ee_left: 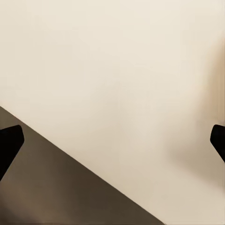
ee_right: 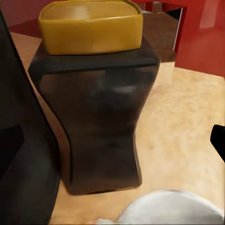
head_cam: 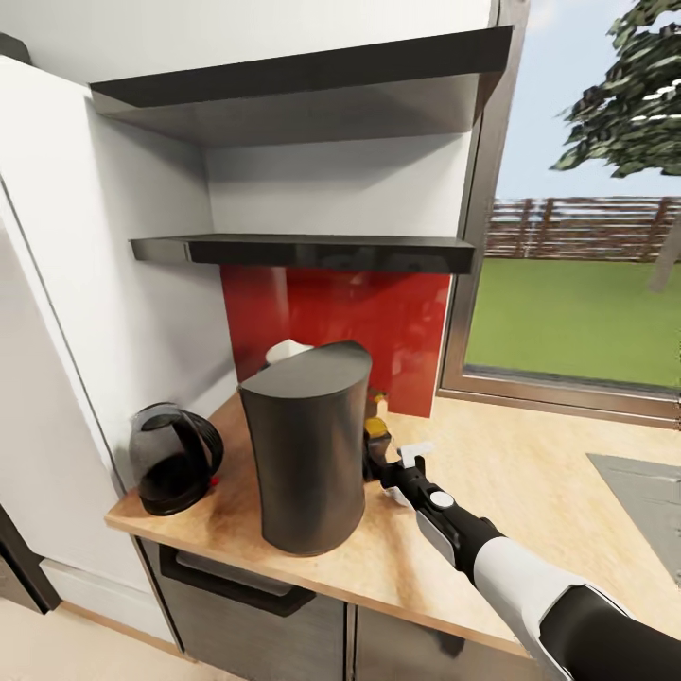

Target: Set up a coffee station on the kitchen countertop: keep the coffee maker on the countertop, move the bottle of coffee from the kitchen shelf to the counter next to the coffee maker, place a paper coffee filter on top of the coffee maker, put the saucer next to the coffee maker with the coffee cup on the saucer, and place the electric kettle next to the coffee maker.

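Where a wooden countertop (head_cam: pixel 530 473) meets a window (head_cam: pixel 577 284), coffee maker (head_cam: pixel 307 454), kettle (head_cam: pixel 175 456), right gripper (head_cam: pixel 378 463) spread.

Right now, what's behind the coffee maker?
A white paper filter peeks over the coffee maker; beside it stands the yellow-lidded coffee bottle. The rest behind is hidden.
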Controlling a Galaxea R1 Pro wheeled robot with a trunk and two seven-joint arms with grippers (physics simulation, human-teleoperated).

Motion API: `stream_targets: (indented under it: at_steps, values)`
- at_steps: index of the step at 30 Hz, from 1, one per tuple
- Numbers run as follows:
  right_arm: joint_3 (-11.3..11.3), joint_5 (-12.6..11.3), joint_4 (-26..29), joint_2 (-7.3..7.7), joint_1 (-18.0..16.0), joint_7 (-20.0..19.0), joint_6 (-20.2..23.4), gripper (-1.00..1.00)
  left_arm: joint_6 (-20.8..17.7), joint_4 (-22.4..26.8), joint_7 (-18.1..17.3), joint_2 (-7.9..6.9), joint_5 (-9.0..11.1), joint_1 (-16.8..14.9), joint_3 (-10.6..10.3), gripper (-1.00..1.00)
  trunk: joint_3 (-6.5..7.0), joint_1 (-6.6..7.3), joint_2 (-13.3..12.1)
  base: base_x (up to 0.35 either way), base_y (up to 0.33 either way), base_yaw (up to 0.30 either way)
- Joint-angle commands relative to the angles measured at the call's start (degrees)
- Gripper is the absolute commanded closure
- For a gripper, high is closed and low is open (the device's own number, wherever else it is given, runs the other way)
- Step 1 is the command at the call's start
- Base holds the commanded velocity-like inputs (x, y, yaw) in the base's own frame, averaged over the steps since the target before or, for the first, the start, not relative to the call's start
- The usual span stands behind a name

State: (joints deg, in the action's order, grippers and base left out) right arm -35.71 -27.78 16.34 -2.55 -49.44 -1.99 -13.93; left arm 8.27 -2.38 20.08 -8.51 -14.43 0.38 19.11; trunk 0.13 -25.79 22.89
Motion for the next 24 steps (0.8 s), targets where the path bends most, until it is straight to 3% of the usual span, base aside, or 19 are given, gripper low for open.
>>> stream_targets:
  at_steps: [1,24]
  values:
    - [-0.32,-0.61,-0.13,0.00,-0.04,-0.21,-0.31,-1.00,0.34,-0.17,0.22,-0.02,-0.57,-0.03,0.49,-1.00,0.00,0.00,0.03,-0.166,0.000,0.000]
    - [-0.29,-0.61,-0.16,0.00,-0.05,-0.21,-0.31,-1.00,0.34,-0.23,0.22,-0.02,-0.60,-0.03,0.45,-1.00,0.00,0.00,0.03,-0.029,-0.024,0.000]
